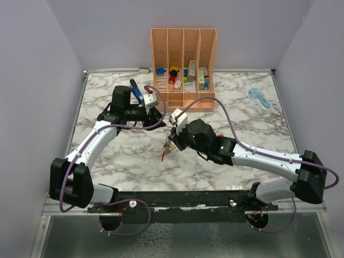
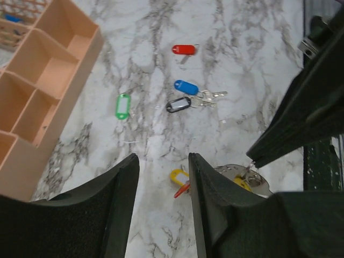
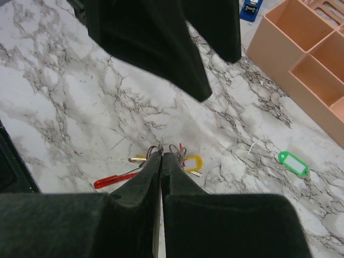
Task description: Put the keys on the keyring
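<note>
My right gripper [image 3: 162,154] is shut on the thin metal loop of the keyring [image 3: 152,152], well above the marble table. A red strip [image 3: 115,180] and a yellow-tagged key [image 3: 192,163] sit at that loop. From above, the right gripper [image 1: 171,142] has the red strip [image 1: 163,156] hanging under it. My left gripper [image 2: 163,161] is open with nothing between its fingers, hovering just behind the yellow key [image 2: 179,176]. Loose keys lie on the table: red [image 2: 184,49], blue [image 2: 186,86], black [image 2: 178,104] and green [image 2: 123,105].
A peach slotted organizer [image 1: 184,67] holding small coloured items stands at the back centre, close to the left arm. A blue pen-like tool [image 1: 136,92] lies by its left side. A pale blue object [image 1: 259,98] rests at the back right.
</note>
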